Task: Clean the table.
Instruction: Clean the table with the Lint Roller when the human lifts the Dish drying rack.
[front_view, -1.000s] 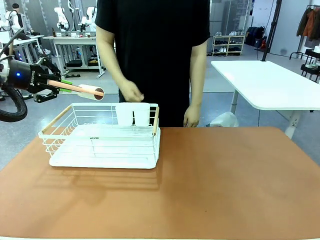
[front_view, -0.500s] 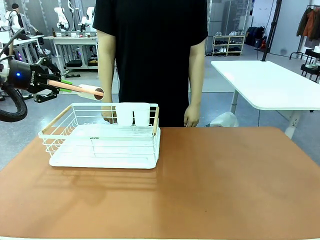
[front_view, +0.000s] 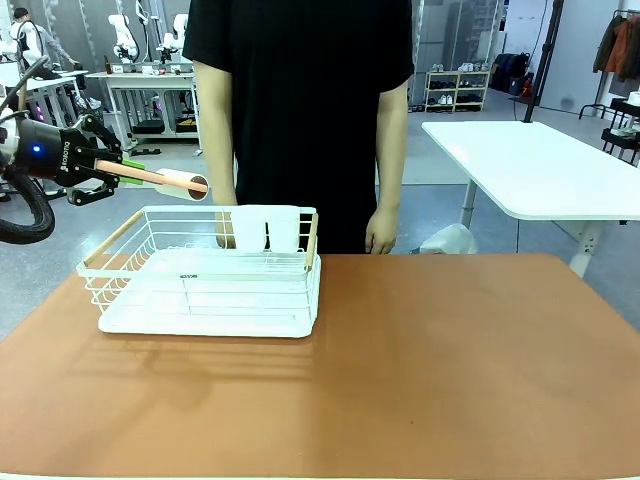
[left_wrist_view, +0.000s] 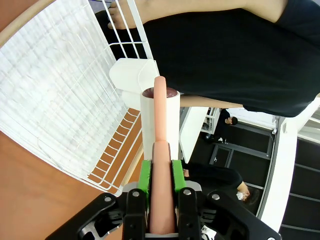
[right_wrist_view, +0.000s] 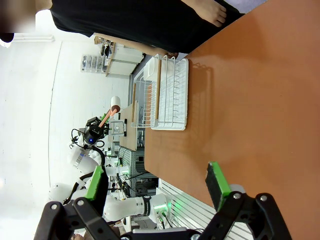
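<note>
The table (front_view: 450, 360) is a wide reddish-brown top with a white wire rack (front_view: 210, 285) at its far left. My left gripper (front_view: 112, 166) hovers left of the rack, above the table's edge. It is shut on the peach handle of a roller-like tool (front_view: 168, 180) whose white cylindrical head points at the person. In the left wrist view the green pads (left_wrist_view: 145, 175) clamp the handle (left_wrist_view: 160, 100) above the rack (left_wrist_view: 60, 100) and table (left_wrist_view: 25, 200). My right gripper (right_wrist_view: 156, 182) is open and holds nothing, well above the table (right_wrist_view: 240, 100).
A person in black stands at the far edge, one hand (front_view: 228, 236) behind the rack's white cups (front_view: 265, 228), the other hand (front_view: 380, 236) hanging by the table edge. A white-topped table (front_view: 540, 165) stands at the back right.
The person's hand has dropped from in front of the torso to behind the rack's cups. My left gripper and the tool have stayed still.
</note>
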